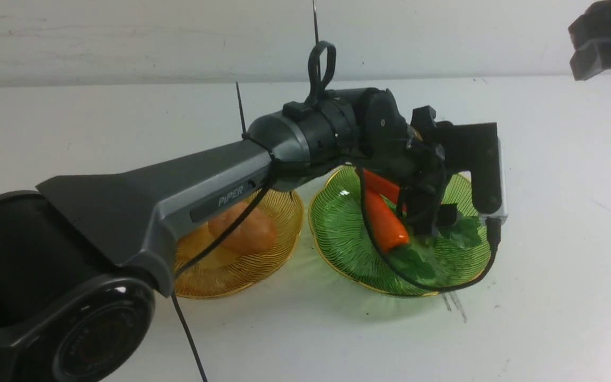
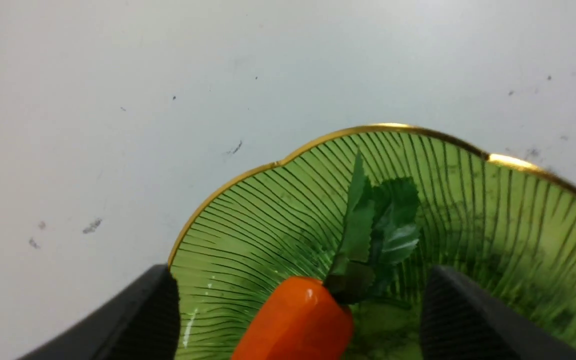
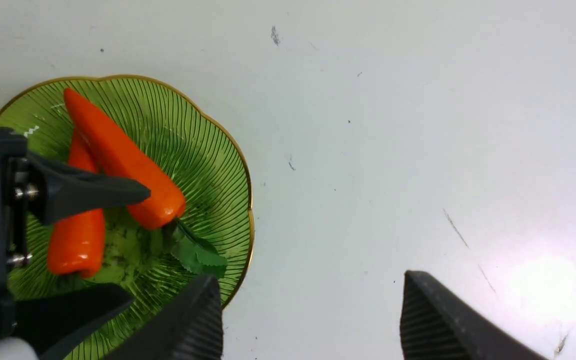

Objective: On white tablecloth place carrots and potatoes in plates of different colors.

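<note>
Both carrots (image 3: 123,160) lie together in the green plate (image 3: 208,150), thin ends toward one rim, leafy tops toward the opposite one. One potato (image 1: 247,228) sits in the amber plate (image 1: 284,249), just beside the green one. The left arm hides much of that plate, so can't tell if a 2nd potato is there. Both plates rest on the white tablecloth (image 1: 549,212) covering the worktop.

L end effector (image 2: 298,280) hangs above the green plate. Its jaws are spread wide well above the carrots, gripping nothing. R end effector (image 3: 308,280) hovers over bare cloth well to the right of the green plate, jaws apart, empty.

Carrot half looks done; next is prob. getting the L arm out clean.

Risks from here:
- Leaf snag: the green top is well below the jaws. A low sideways exit could catch it and drag the carrot over the rim, so a straight lift looks safer.
- Cable: the wrist lead loops across the green plate down near its front rim. If it touches, it could tug the plate on the way out, and a light plastic plate would likely slide on cloth.
- Arm sweep: the L forearm passes right over the amber plate. A low swing back could clip the potato or tip that plate.
- R end effector is well away from the green rim, but both arms moving at once still risks a bump.
</note>
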Robot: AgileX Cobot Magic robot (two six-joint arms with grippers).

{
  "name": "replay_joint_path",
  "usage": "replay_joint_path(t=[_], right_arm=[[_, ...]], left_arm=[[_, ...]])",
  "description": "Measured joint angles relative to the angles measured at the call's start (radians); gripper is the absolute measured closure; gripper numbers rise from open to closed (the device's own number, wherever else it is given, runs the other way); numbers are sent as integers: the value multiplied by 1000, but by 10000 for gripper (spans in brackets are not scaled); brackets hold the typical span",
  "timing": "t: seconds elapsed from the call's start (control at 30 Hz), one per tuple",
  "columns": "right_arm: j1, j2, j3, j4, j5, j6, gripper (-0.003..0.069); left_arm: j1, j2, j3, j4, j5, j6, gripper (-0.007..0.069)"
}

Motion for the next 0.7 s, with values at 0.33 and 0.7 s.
replay_joint_path(t=[0.33, 0.7], right_arm=[[0, -71, 0, 3, 2, -41, 426], [0, -654, 295, 256, -308, -140, 674]], left_arm=[[20, -269, 0, 181, 290, -625, 601], [93, -675, 337, 539, 376, -1142, 628]])
